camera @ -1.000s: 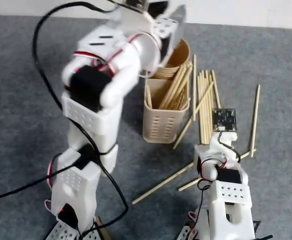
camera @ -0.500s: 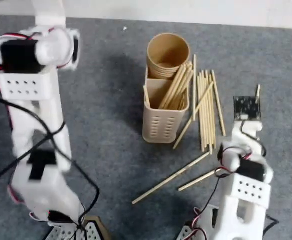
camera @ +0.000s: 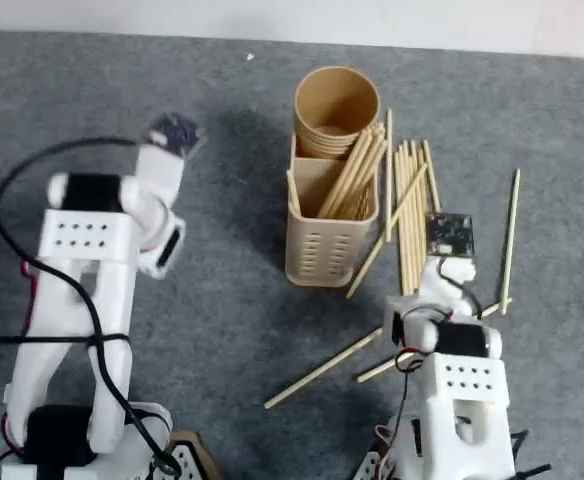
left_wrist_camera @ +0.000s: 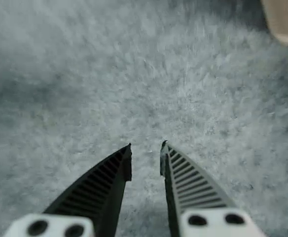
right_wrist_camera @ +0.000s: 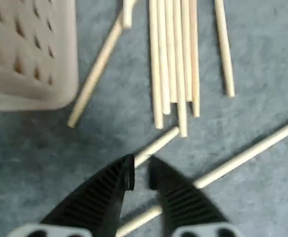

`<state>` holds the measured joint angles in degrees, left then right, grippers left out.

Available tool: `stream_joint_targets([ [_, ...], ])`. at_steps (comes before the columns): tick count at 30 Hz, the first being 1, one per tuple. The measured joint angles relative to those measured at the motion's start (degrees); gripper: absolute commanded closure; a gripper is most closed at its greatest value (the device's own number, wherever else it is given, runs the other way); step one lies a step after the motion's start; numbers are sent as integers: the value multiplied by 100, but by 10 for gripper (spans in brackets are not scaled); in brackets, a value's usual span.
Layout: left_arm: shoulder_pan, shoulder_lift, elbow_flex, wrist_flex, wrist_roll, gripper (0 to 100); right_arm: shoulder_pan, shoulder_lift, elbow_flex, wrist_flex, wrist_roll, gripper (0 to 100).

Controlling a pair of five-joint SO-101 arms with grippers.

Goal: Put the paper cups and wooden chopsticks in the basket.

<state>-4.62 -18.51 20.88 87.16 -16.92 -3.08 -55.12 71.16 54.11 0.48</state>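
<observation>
The beige basket (camera: 330,245) stands mid-table. Stacked paper cups (camera: 337,105) fill its far compartment, and several wooden chopsticks (camera: 352,175) lean in the near one. A bundle of loose chopsticks (camera: 412,215) lies on the carpet to its right. My right gripper (right_wrist_camera: 140,165) hovers low over a single chopstick (right_wrist_camera: 156,145) near the bundle's (right_wrist_camera: 176,64) ends, its fingers narrowly open and holding nothing. My left gripper (left_wrist_camera: 145,148) is slightly open over bare carpet left of the basket, whose corner (left_wrist_camera: 284,19) shows.
More chopsticks are scattered around the right arm: two long (camera: 327,365) ones in front of the basket, and one alone at the far right (camera: 510,240). Another rests against the basket's wall (right_wrist_camera: 97,69). Grey carpet covers the table.
The left arm swung away from above the basket, out to the left, and came down over the carpet. The right arm shifted right, then back toward the bundle.
</observation>
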Motion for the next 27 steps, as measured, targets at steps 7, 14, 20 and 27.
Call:
stream_joint_targets([
  [7, -519, 0, 519, -571, 0, 877, -246, 0, 44, -70, -466, 754],
  [14, -545, -9, 571, -598, 0, 877, -255, 826, 9, -88, -299, 797],
  [20, -545, -9, 571, -607, 0, 877, -193, 2857, -1257, 105, -255, 803],
  [27, -545, -9, 571, -607, 0, 877, -167, 3754, -1732, 105, -695, 803],
])
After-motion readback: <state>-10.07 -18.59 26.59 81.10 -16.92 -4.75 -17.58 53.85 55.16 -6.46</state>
